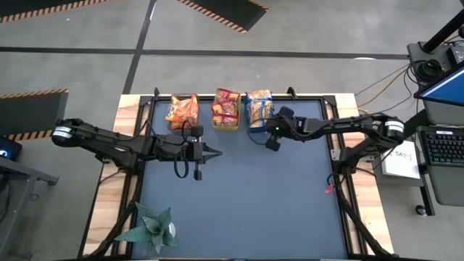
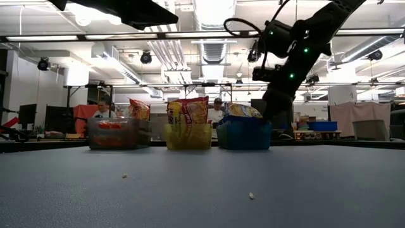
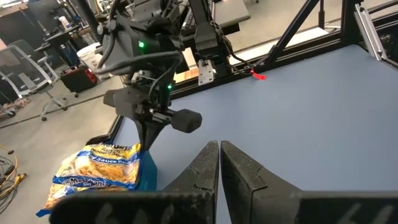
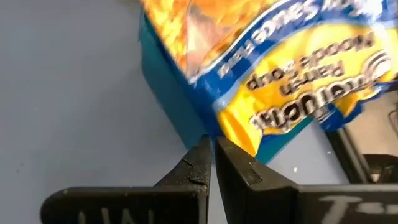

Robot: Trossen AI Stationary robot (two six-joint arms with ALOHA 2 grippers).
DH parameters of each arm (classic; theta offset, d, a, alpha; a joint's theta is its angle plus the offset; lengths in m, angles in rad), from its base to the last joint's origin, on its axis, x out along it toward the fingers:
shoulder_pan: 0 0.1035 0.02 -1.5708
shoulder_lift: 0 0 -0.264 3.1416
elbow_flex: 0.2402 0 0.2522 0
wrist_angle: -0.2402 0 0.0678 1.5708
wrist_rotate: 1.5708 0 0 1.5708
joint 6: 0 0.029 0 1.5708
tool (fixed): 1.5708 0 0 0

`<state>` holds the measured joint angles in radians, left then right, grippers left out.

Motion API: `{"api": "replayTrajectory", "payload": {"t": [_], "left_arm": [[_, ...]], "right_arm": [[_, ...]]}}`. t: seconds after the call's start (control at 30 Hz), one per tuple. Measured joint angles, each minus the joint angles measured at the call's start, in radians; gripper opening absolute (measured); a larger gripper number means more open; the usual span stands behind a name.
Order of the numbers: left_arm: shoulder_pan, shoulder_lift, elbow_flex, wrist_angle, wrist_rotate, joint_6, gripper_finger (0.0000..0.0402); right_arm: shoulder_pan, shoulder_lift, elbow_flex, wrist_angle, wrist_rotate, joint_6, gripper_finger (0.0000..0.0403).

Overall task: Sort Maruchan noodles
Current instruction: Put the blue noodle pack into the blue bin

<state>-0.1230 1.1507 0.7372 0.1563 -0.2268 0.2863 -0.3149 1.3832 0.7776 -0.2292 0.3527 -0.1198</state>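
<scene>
The noodle packets (image 1: 259,107) in the blue bin (image 2: 243,135) look light, crinkly, slippery — best pinched at an edge; both the right gripper (image 1: 271,127) beside that bin and the left gripper (image 1: 217,152) are clenched, empty.

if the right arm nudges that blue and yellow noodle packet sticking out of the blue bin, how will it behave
The blue-and-yellow packet looks crinkly and glossy, so probably light and slippery. It overhangs the blue bin rim, so a nudge may tip it out. The noodles inside are likely brittle.
</scene>
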Motion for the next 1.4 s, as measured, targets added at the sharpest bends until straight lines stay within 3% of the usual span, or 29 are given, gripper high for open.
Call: {"api": "replayTrajectory", "payload": {"t": [0.43,0.6,0.73,1.0,1.4], "left_arm": [[0.0,0.0,0.0,0.0,0.0,0.0,0.0],[0.0,0.0,0.0,0.0,0.0,0.0,0.0],[0.0,0.0,0.0,0.0,0.0,0.0,0.0],[0.0,0.0,0.0,0.001,0.0,0.0,0.0],[0.0,0.0,0.0,0.001,0.0,-0.008,0.0]], "right_arm": [[-0.009,-0.02,0.018,0.039,0.077,-0.038,0.0012],[-0.008,-0.022,0.018,0.063,0.045,-0.031,0.0012],[-0.012,-0.019,0.018,0.154,-0.098,0.001,0.0012],[-0.031,0.026,0.012,0.273,-0.081,-0.002,0.0012],[-0.032,0.118,0.012,0.294,-0.062,-0.012,0.0012]]}}
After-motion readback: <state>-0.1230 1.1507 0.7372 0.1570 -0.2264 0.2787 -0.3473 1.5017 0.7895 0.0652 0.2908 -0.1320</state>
